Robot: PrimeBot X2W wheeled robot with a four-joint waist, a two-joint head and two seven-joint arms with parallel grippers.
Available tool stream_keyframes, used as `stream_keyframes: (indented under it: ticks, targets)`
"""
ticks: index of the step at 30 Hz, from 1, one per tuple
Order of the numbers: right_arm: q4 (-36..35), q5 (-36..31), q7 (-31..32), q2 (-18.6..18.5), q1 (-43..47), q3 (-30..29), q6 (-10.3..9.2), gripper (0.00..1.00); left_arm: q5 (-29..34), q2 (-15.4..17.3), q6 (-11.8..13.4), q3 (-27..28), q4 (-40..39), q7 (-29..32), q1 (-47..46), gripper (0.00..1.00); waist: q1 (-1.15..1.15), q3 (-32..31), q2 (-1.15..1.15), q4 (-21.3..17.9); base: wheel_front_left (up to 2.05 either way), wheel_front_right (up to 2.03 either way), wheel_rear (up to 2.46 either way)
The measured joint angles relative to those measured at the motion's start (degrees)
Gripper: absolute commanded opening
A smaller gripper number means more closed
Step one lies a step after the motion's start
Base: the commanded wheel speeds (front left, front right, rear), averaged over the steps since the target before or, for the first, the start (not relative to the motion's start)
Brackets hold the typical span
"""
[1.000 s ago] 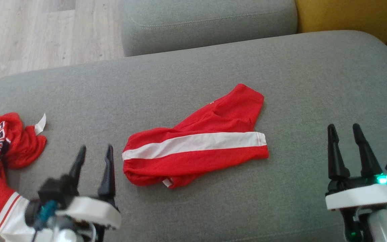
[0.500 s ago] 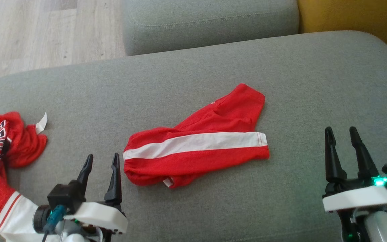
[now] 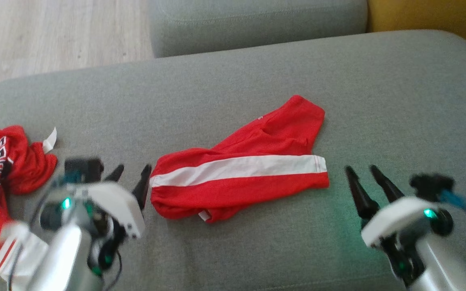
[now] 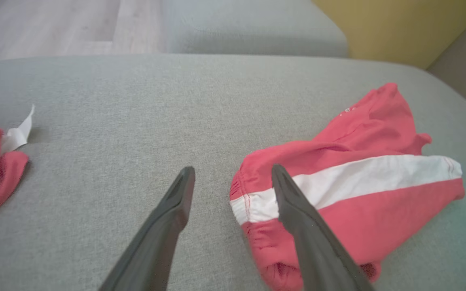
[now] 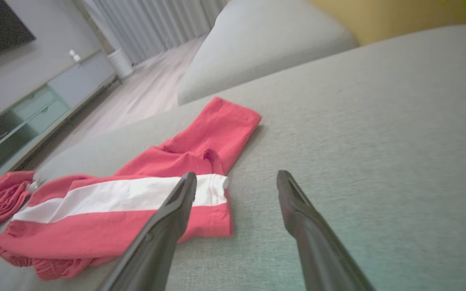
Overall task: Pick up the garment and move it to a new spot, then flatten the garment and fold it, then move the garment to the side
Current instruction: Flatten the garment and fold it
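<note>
Red shorts with a white side stripe lie loosely folded in the middle of the grey sofa cushion. My left gripper stands open just left of the waistband end, with one finger over the waistband edge in the left wrist view, where the shorts fill the right side. My right gripper is open and empty, a short way right of the leg hem. In the right wrist view the shorts lie to the left of the fingers.
A second crumpled red garment with black-and-white lettering and a white tag lies at the cushion's left edge. A second grey cushion sits behind, wooden floor at the far left, a yellow surface at the top right.
Both arms have swung inward toward the shorts: the left gripper came down and moved right to the waistband end, the right gripper moved left toward the hem. The camera shifted slightly.
</note>
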Motion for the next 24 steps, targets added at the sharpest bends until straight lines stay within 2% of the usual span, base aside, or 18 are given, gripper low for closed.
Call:
stream_keyframes:
  ticks: [4, 11, 18, 24]
  targets:
    - [4.9, 5.8, 9.9, -1.6, -7.7, 4.2, 0.00, 1.00, -2.0, 1.6, -2.0, -1.2, 0.9, 13.5, -7.1, 1.00, 0.00, 1.5, 0.00, 0.2, 0.00, 0.00, 0.00]
    - [10.7, 13.7, 21.6, -4.1, -15.2, 10.7, 0.00, 1.00, -7.1, 2.4, -3.9, -2.4, 5.7, 29.7, -14.7, 1.00, 0.00, 3.6, 0.00, 0.9, 0.00, 0.00, 0.00]
    - [13.0, 18.3, 25.8, -5.2, -18.9, 15.3, 0.00, 1.00, -10.7, 2.7, -5.0, -3.8, 9.0, 37.7, -17.4, 1.00, 0.00, 4.7, 0.00, 1.4, 0.00, 0.00, 0.00]
    - [15.4, 20.1, 27.8, -5.8, -21.4, 17.8, 0.00, 1.00, -12.9, 2.7, -5.4, -4.0, 9.3, 40.0, -17.9, 1.00, 0.00, 5.1, 0.00, 1.6, 0.00, 0.00, 0.00]
